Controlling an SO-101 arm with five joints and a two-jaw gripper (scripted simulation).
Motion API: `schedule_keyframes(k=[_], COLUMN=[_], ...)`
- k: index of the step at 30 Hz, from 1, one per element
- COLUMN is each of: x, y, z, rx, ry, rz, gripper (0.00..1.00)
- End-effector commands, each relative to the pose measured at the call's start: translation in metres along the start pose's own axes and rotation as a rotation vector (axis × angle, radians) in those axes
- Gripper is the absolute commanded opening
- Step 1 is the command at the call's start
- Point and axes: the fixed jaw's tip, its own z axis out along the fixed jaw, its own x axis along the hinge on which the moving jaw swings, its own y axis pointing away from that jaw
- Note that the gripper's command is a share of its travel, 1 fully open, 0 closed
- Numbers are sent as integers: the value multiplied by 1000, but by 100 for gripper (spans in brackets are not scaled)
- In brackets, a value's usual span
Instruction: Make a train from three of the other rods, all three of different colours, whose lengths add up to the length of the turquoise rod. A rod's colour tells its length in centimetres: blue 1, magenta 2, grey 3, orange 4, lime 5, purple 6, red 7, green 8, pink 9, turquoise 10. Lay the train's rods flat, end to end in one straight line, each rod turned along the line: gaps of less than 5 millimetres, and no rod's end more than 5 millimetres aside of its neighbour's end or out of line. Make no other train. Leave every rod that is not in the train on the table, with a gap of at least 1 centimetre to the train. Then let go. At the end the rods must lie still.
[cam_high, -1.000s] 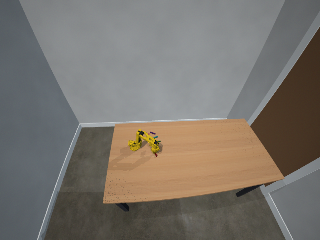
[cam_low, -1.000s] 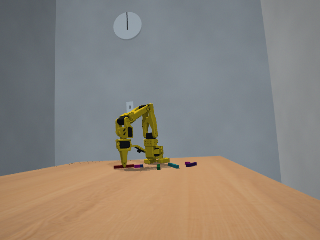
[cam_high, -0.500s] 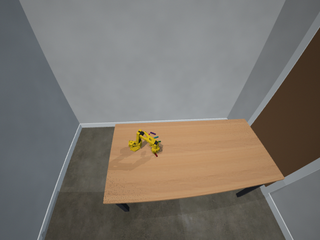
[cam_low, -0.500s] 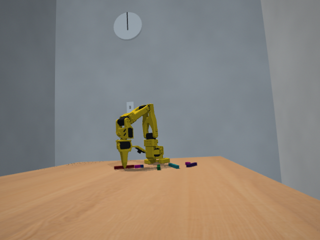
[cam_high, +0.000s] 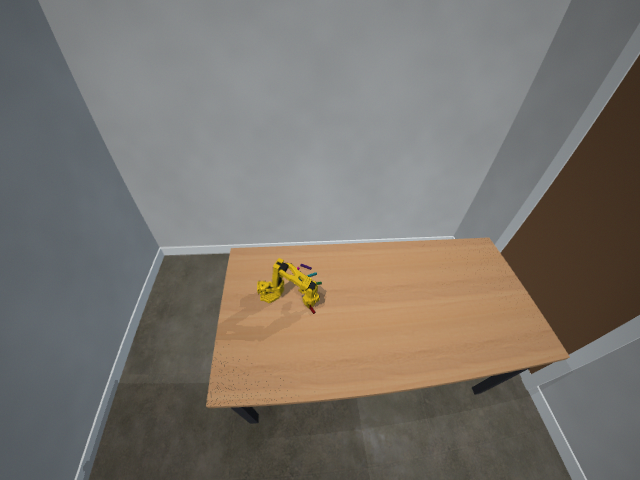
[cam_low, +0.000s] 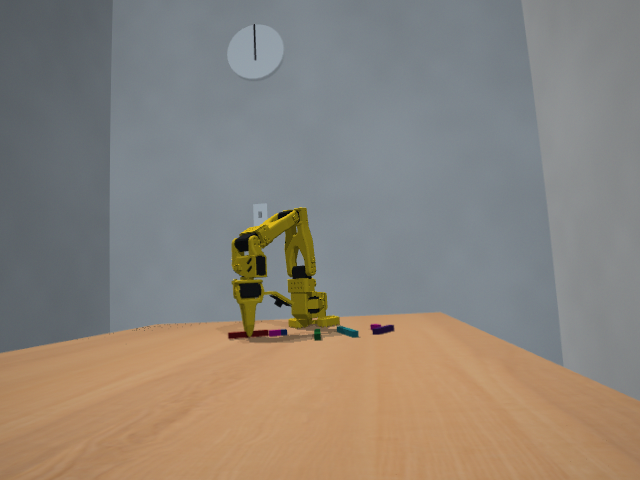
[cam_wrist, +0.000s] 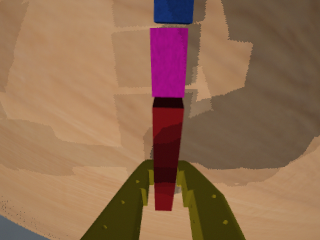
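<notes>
Wrist: tapered tool (cam_wrist: 166, 183) clasping square-section red rod (cam_wrist: 167, 154)

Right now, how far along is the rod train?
Done: the blue rod, magenta rod and red rod lie in one line on the table, with thin gaps showing in the wrist view. In hand: the gripper is shut on the red rod. Left: let go and lift clear.

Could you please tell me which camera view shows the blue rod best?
The wrist view: the blue rod fills the frame's top, beyond the magenta rod. The exterior view shows only a tiny blue end; in the top view I cannot make it out.
</notes>
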Motion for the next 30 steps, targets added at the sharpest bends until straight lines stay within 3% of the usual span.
schedule_keyframes(k=[1,30], x=[8,8], y=[-8,-8], z=[-11,-11], rx=[46,46], ry=[60,60], rz=[0,0], gripper=[6,16])
